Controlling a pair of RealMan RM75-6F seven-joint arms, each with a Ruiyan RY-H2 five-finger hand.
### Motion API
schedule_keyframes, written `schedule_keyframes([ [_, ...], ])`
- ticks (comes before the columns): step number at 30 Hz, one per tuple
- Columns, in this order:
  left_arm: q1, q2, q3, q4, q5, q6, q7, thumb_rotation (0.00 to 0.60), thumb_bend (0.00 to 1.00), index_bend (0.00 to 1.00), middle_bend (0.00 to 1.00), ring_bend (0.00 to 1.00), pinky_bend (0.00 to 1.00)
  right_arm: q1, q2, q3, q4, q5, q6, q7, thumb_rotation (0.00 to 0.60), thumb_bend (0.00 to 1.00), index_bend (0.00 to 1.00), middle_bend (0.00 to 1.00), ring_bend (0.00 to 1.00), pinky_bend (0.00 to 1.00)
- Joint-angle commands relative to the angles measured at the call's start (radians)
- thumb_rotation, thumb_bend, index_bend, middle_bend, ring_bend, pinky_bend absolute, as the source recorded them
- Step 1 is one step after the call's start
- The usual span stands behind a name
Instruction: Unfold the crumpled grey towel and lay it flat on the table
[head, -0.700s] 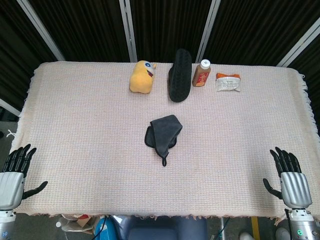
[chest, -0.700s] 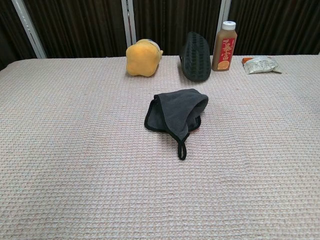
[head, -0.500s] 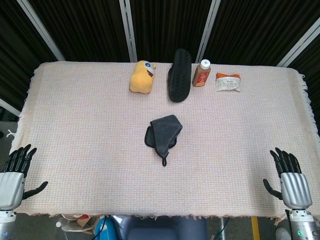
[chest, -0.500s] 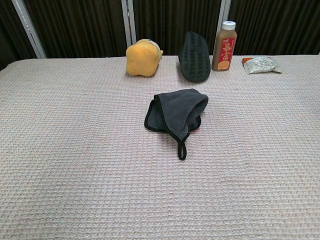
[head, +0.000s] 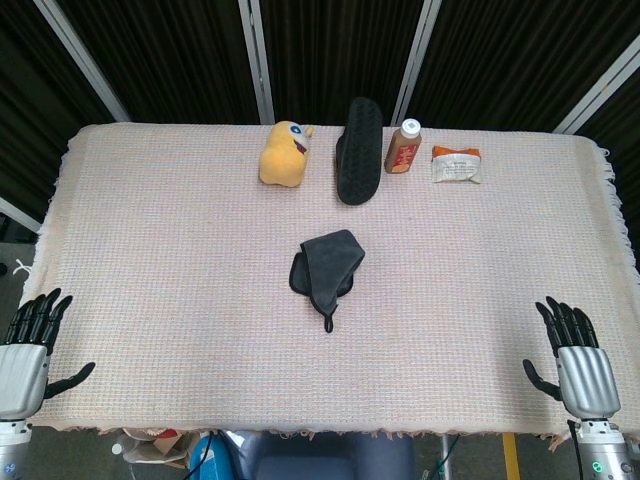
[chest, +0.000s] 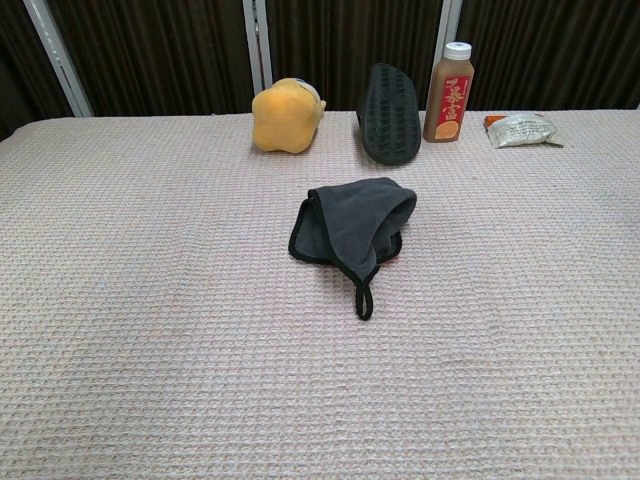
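dark grey, black-edged, the crumpled grey towel (head: 327, 270) sits bunched in the middle of the pale pink waffle-weave table cover (head: 150, 250), its hanging loop (chest: 364, 298) pointing toward the near edge. the left hand (head: 28, 345) and right hand (head: 575, 355) hover at the near corners, well apart from it, fingers spread, holding nothing.

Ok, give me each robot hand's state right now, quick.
Left robot hand: open, fingers spread, holding nothing.
Right robot hand: open, fingers spread, holding nothing.
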Motion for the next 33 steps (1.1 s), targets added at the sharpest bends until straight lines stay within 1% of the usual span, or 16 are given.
schedule_keyframes([
  [1, 0.002, -0.001, 0.002, 0.002, 0.0, 0.0, 0.0, 0.6, 0.0, 0.0, 0.0, 0.0, 0.05, 0.001, -0.002, 0.0, -0.001, -0.002, 0.0, 0.0, 0.6, 0.31, 0.05, 0.05, 0.0, 0.05],
  [7, 0.003, 0.001, 0.001, 0.003, 0.001, 0.006, 0.0, 0.6, 0.0, 0.0, 0.0, 0.0, 0.05, 0.005, -0.013, -0.001, 0.015, -0.015, 0.005, 0.005, 0.6, 0.31, 0.06, 0.05, 0.0, 0.05],
  [12, 0.004, -0.002, 0.002, 0.008, 0.001, 0.006, 0.006, 0.6, 0.0, 0.0, 0.0, 0.0, 0.05, 0.02, -0.032, 0.0, 0.033, -0.043, 0.011, 0.024, 0.6, 0.24, 0.1, 0.05, 0.0, 0.05],
  [16, 0.003, -0.004, -0.002, 0.013, -0.004, 0.005, 0.01, 0.6, 0.0, 0.0, 0.0, 0.0, 0.05, 0.055, -0.057, 0.013, 0.05, -0.069, -0.002, 0.043, 0.6, 0.24, 0.14, 0.07, 0.0, 0.05],
  [20, 0.001, -0.006, -0.004, 0.011, -0.013, -0.006, 0.011, 0.6, 0.0, 0.0, 0.0, 0.0, 0.05, 0.126, -0.089, 0.047, 0.049, -0.074, -0.067, 0.039, 0.6, 0.24, 0.18, 0.09, 0.0, 0.05],
  [24, -0.003, -0.012, -0.006, 0.018, -0.023, -0.018, 0.026, 0.6, 0.0, 0.0, 0.0, 0.0, 0.05, 0.197, -0.126, 0.08, 0.046, -0.079, -0.129, 0.021, 0.6, 0.24, 0.25, 0.13, 0.03, 0.05],
  [25, -0.004, -0.015, -0.008, 0.022, -0.028, -0.022, 0.03, 0.6, 0.0, 0.0, 0.0, 0.0, 0.05, 0.228, -0.152, 0.095, 0.054, -0.083, -0.15, 0.015, 0.6, 0.24, 0.25, 0.14, 0.03, 0.05],
  [28, -0.005, -0.018, -0.013, 0.025, -0.034, -0.021, 0.034, 0.6, 0.0, 0.0, 0.0, 0.0, 0.05, 0.279, -0.206, 0.116, 0.078, -0.08, -0.191, 0.002, 0.6, 0.24, 0.25, 0.14, 0.03, 0.05],
  [31, -0.004, -0.017, -0.018, 0.024, -0.035, -0.015, 0.034, 0.6, 0.0, 0.0, 0.0, 0.0, 0.05, 0.322, -0.258, 0.124, 0.096, -0.077, -0.237, -0.009, 0.6, 0.23, 0.25, 0.14, 0.03, 0.05],
  [33, -0.004, -0.016, -0.02, 0.023, -0.035, -0.012, 0.032, 0.6, 0.0, 0.0, 0.0, 0.0, 0.05, 0.351, -0.3, 0.131, 0.114, -0.076, -0.259, -0.017, 0.6, 0.2, 0.25, 0.14, 0.03, 0.05],
])
